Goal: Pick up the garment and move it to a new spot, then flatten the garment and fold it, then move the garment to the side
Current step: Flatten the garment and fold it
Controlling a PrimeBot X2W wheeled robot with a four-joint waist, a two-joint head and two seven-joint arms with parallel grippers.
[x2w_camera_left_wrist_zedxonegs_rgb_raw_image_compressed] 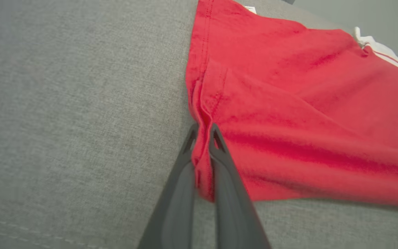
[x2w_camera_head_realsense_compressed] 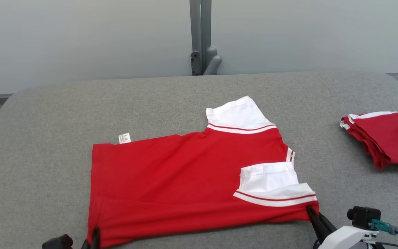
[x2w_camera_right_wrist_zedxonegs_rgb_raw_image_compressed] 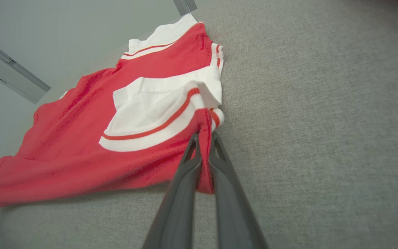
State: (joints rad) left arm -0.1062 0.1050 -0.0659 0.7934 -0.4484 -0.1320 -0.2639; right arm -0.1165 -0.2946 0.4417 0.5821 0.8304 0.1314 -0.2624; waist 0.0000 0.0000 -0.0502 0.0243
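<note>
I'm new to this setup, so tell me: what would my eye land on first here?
A bright red garment with white sleeves lies flat on the grey table. The left gripper pinches its near hem corner between its fingers, and the right gripper pinches the near corner by the sleeve. More folded red clothing sits at the table's right edge.

garment (x2w_camera_head_realsense_compressed: 185,173): soft matt red knit cloth | table cover (x2w_camera_head_realsense_compressed: 47,138): coarse grey woven fabric | post (x2w_camera_head_realsense_compressed: 200,34): smooth grey metal
</note>
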